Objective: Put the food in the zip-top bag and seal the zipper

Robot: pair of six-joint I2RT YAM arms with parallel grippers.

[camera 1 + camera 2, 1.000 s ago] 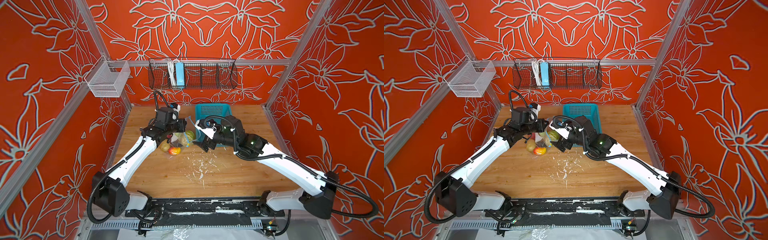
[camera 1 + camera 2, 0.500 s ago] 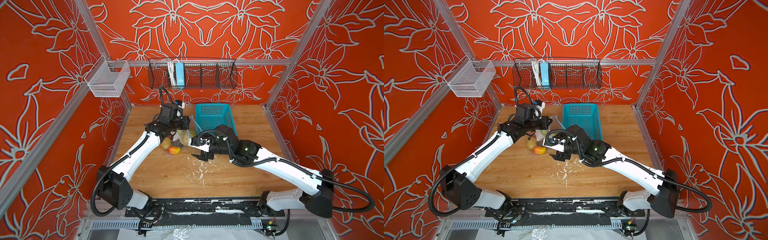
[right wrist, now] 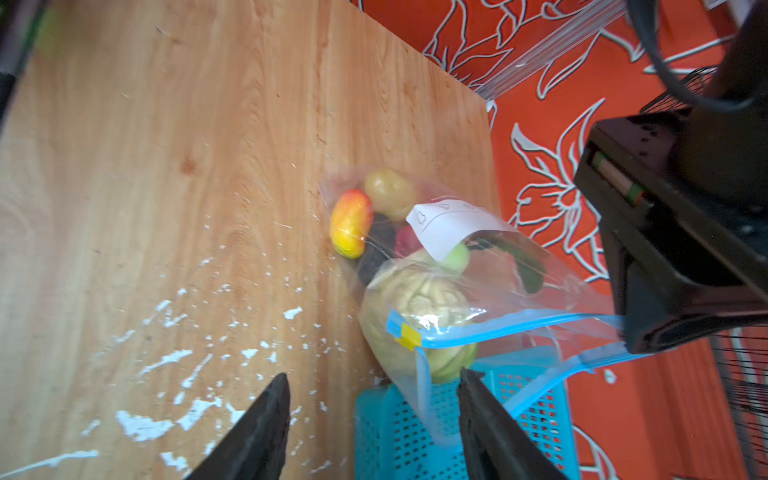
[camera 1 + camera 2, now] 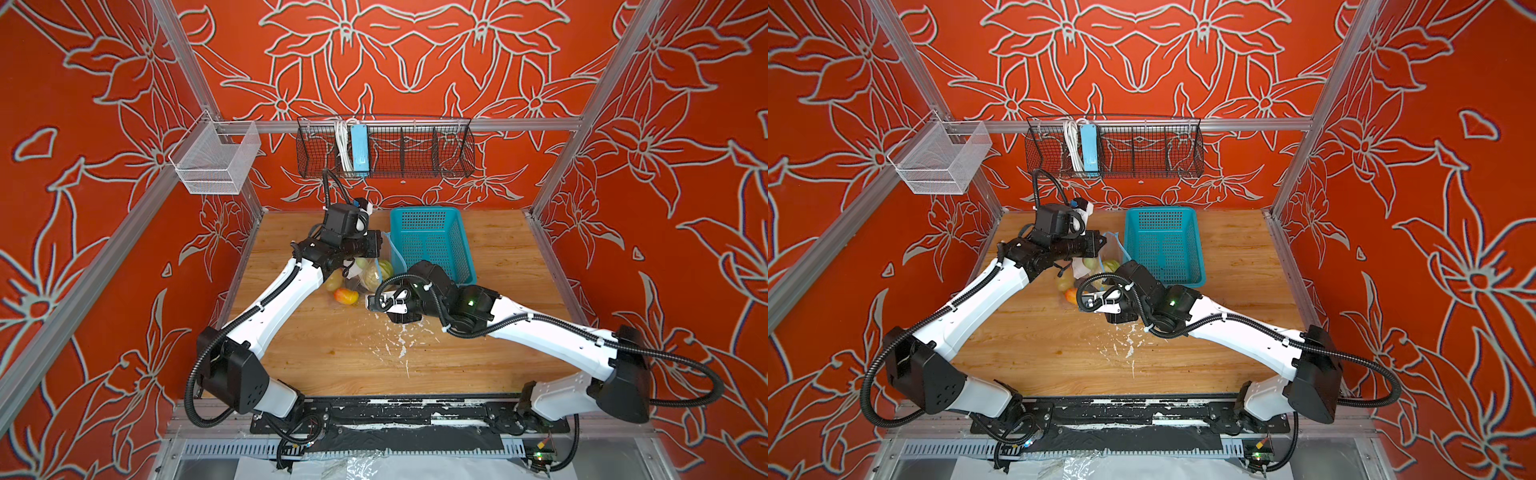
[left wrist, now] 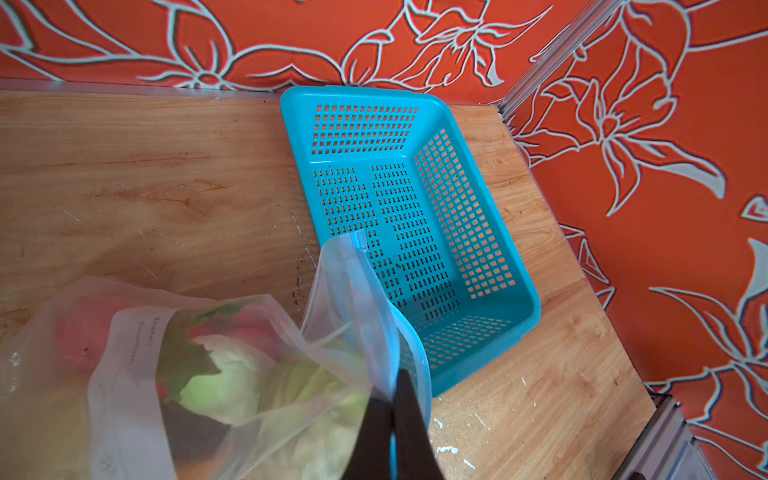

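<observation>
The clear zip-top bag (image 4: 365,270) (image 3: 478,266) lies left of the basket with food inside. Through it show a green cabbage (image 3: 419,299), an orange-red fruit (image 3: 351,222) and a yellow potato (image 3: 388,189). My left gripper (image 5: 392,386) (image 4: 380,249) is shut on the blue zipper (image 5: 361,282) strip and holds that edge up. The mouth gapes between the two strips, and the yellow tab (image 3: 409,336) sits at the strip's near end. My right gripper (image 3: 374,374) (image 4: 374,301) stands open in front of the bag, holding nothing; a flap of the bag hangs by one finger.
A teal perforated basket (image 4: 432,245) (image 5: 415,199) stands right of the bag, touching it. White flecks (image 4: 399,345) mark the wooden table's middle. A black wire rack (image 4: 386,145) and a white mesh bin (image 4: 216,160) hang on the walls.
My right gripper has drawn back from the bag towards the front and its jaws have narrowed. The left gripper has shifted towards the back with the bag's edge, still shut.
</observation>
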